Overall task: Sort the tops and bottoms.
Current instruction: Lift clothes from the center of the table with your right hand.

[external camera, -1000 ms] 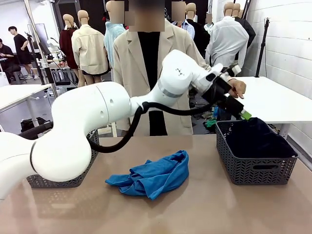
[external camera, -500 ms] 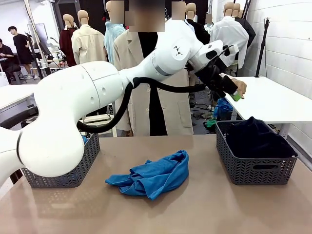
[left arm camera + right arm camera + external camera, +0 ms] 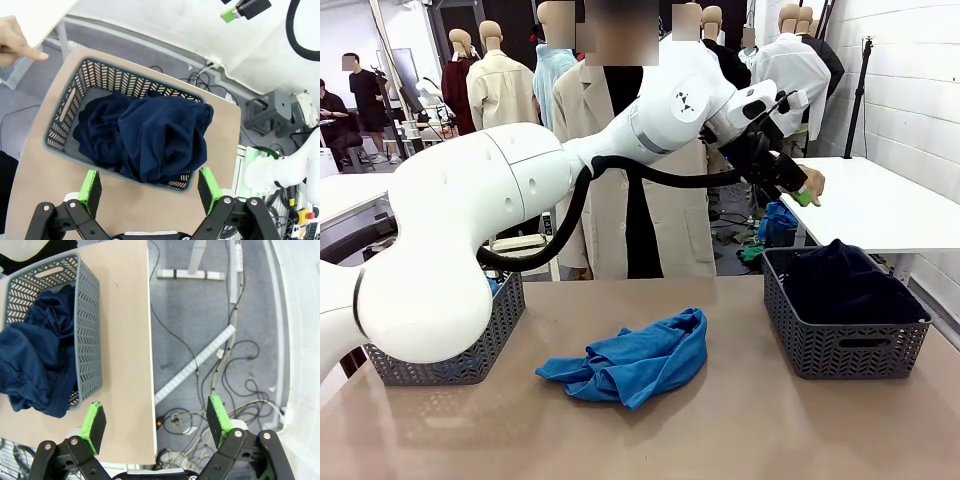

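Two grippers stand fully open and hold nothing. The left gripper (image 3: pixel 798 191) hangs in the upper right of the front view, above and behind the right-hand grey basket (image 3: pixel 845 350). Its green pads are spread and touch no object, and a person's hand (image 3: pixel 814 180) sits just beside it. In the left wrist view the pads (image 3: pixel 90 187) frame the same basket from above, clear of its rim. The right gripper (image 3: pixel 156 421) is likewise released. In the right wrist view its pads are set wide apart over the table edge and the floor, with the basket in the upper left of that frame. The right-hand basket contains the bottoms (image 3: pixel 835 280), dark navy fabric heaped in loose folds, with one fold draped over the rim in both wrist views. A second grey basket (image 3: pixel 470 360) stands at the lower left of the front view, largely hidden by the left arm (image 3: pixel 470 250); its contents cannot be determined. One top (image 3: pixel 635 362), bright cobalt-blue, lies crumpled on the tan table (image 3: pixel 740 430) in the lower middle of the front view, between the two baskets and touching neither.
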Motion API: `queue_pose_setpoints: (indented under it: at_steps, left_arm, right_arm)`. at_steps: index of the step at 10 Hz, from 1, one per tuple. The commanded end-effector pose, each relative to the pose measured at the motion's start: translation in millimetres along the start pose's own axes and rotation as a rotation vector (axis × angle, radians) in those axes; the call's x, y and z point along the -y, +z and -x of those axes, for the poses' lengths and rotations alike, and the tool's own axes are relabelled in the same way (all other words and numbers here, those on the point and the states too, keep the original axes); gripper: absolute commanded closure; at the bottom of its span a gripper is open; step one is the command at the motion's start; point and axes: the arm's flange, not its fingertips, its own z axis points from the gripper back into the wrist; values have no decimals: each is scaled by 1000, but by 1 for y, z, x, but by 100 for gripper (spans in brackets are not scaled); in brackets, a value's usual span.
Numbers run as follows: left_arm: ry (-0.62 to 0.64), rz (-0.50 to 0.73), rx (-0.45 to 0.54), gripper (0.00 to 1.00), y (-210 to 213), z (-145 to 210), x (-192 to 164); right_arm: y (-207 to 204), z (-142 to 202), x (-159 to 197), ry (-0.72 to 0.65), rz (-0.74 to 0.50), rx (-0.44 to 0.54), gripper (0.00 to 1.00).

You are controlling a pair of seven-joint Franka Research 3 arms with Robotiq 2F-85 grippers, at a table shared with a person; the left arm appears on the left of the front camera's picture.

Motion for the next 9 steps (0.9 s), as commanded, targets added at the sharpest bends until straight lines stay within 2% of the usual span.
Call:
queue_pose_setpoints:
  at_steps: [1, 3, 5, 7, 9]
  left_arm:
    - [-22, 3, 5, 0, 2, 0, -1]
    - [0, 1, -2, 0, -1, 0, 0]
    - [-5, -201, 57, 0, 52, 35, -7]
    - [50, -449, 52, 0, 120, 103, -9]
    - [154, -581, -19, 0, 160, 184, -12]
  right_arm:
    - [1, 1, -2, -7, 11, -15, 0]
    - [1, 1, -2, -7, 11, -15, 0]
    - [1, 1, -2, -7, 11, -15, 0]
    - [1, 1, -2, -7, 11, -15, 0]
    - [1, 1, -2, -7, 11, -15, 0]
